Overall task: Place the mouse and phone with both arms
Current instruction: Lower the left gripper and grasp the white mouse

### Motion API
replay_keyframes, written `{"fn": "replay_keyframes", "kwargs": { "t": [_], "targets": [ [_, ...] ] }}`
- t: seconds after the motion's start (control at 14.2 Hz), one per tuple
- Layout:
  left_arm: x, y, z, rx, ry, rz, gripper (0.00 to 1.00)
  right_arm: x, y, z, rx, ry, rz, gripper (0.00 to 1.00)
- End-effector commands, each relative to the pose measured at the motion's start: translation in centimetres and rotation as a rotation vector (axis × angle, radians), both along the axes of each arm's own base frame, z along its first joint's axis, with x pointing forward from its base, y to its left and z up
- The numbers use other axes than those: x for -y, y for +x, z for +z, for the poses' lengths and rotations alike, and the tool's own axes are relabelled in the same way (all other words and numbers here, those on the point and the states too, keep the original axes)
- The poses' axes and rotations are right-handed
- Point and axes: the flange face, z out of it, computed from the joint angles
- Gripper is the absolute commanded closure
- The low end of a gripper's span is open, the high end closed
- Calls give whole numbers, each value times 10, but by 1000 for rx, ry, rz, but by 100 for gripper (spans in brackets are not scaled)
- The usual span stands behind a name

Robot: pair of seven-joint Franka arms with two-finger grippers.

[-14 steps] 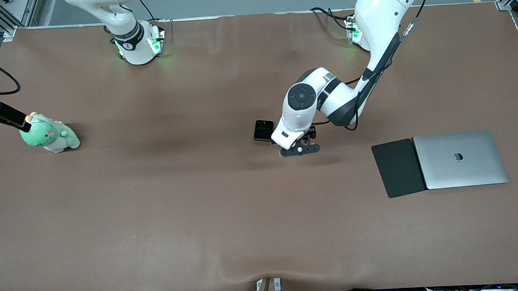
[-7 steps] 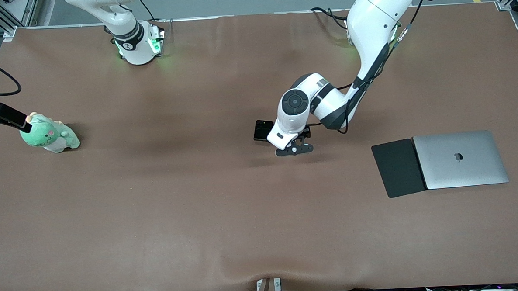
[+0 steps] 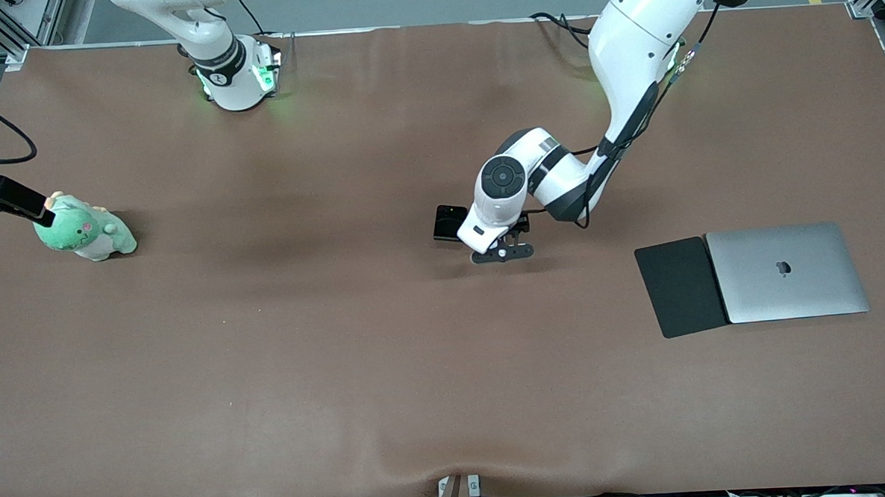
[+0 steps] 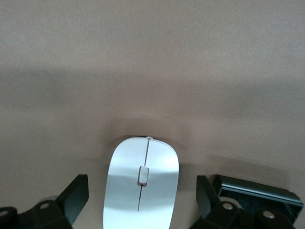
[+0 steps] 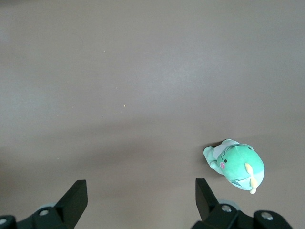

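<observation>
The left gripper (image 4: 140, 200) hangs low over the middle of the table (image 3: 268, 361), its two fingers (image 4: 74, 195) spread wide and grasping nothing, one on each side of the white mouse (image 4: 142, 183). The mouse lies flat on the brown surface directly under the gripper, with its long axis (marked by the thin centre line and scroll wheel) running straight out from the wrist camera, so the fingers face its two long flanks across its short width; neither finger appears to touch it. In the front view the mouse itself is hidden beneath the left arm's wrist. The black phone (image 3: 450, 223) lies flat just beside the mouse, toward the right arm's end of the table, close outside one finger of the left gripper in the left wrist view. The left arm is therefore much the nearer to both task objects. The right gripper (image 5: 138, 200) (its arm waiting) is likewise spread and empty, high over the table's edge at the right arm's end, near a green plush toy (image 3: 83, 233). A black mouse pad (image 3: 679, 287) and a closed silver laptop (image 3: 787, 271) lie touching, side by side, toward the left arm's end, well apart from the mouse.
</observation>
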Motion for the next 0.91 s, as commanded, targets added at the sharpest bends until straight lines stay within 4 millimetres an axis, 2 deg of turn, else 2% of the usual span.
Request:
{"fn": "replay_keyframes", "kwargs": {
  "t": [0.0,0.42,0.7,0.84],
  "targets": [
    [8,-6,-3,28,-10,14,0,2,1,-1,1,-10,-6,0],
    [0,-13,-17,7,7,12,0,2,1,-1,1,-10,-6,0],
    [-5,-9,-13,16,7,18,0,2,1,-1,1,-10,-6,0],
    [-6,-10,-8,21,8,16,18,2,1,-1,0,-10,-6,0]
  ]
}}
